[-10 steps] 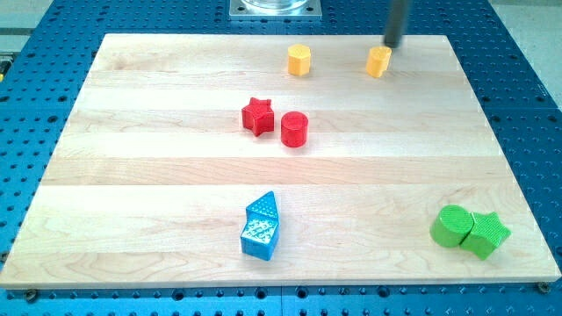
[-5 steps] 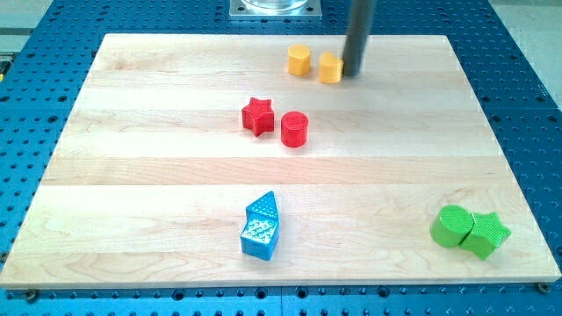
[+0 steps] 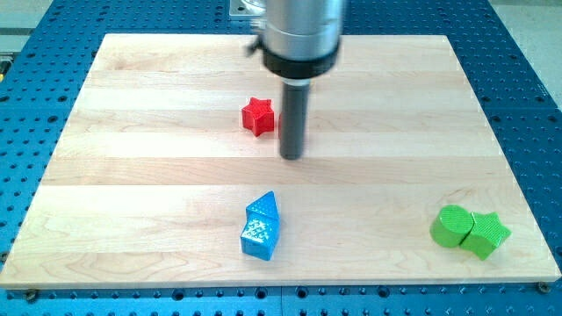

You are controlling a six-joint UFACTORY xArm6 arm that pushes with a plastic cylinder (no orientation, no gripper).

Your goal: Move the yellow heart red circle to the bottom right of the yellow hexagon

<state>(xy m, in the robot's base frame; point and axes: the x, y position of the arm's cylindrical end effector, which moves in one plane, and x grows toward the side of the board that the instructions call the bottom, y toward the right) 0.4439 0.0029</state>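
Note:
My rod comes down from the view's top centre and my tip (image 3: pixel 291 156) rests on the board just right of and below the red star (image 3: pixel 257 116). The red circle shows only a thin edge, and the yellow heart and the yellow hexagon do not show; the rod and its wide metal collar (image 3: pixel 300 35) cover the places where they stood. I cannot tell whether my tip touches the red circle.
A blue triangle (image 3: pixel 262 207) and a blue cube (image 3: pixel 258 237) touch each other at the bottom centre. A green circle (image 3: pixel 450 226) and a green star (image 3: pixel 487 234) touch at the bottom right. The wooden board (image 3: pixel 132 175) lies on a blue perforated table.
My rod has swept from the top right, pushing the yellow heart left beside the hexagon, then moved down to the board's middle. It now hides both yellow blocks and most of the red circle.

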